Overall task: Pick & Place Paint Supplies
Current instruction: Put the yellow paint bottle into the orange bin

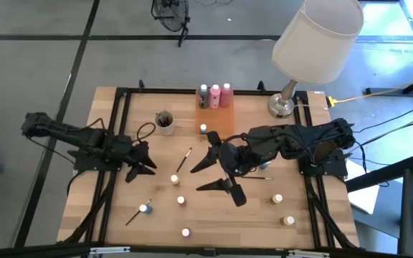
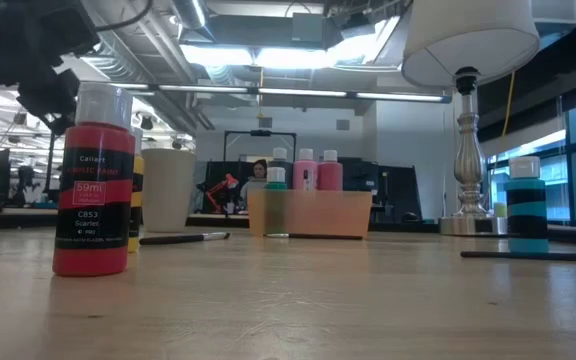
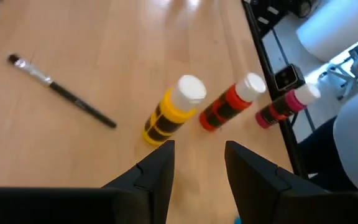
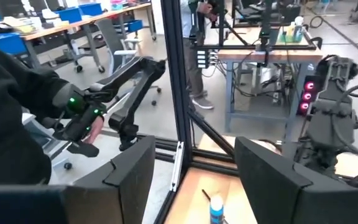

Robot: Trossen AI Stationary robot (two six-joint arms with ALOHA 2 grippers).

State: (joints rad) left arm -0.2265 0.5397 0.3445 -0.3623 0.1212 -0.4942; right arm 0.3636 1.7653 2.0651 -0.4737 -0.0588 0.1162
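high view: left end effector (image 1: 148,163) hovering open over the desk (image 1: 257,222), right end effector (image 1: 219,172) open mid-desk, paint pots (image 1: 181,201) scattered. left wrist view: fingers (image 3: 157,171) parting just short of the yellow pot (image 3: 173,110). right wrist view: fingers (image 4: 132,163) spreading wide, gripping nothing.

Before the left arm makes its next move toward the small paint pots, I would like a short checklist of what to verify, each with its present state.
1. Left gripper fingers open and empty: ok; a clear gap shows between them, nothing held.
2. Target in view: ok; the yellow pot lies just ahead of the fingers, the red pot and pink pot beside it.
3. Pots apart enough for a single grasp: cannot tell; yellow and red lie close together.
4. Paintbrush out of the path: ok; it lies to one side.
5. Right gripper out of the way: ok; open, empty, over mid-table.
6. Orange tray has room: ok; three bottles stand at its back end.
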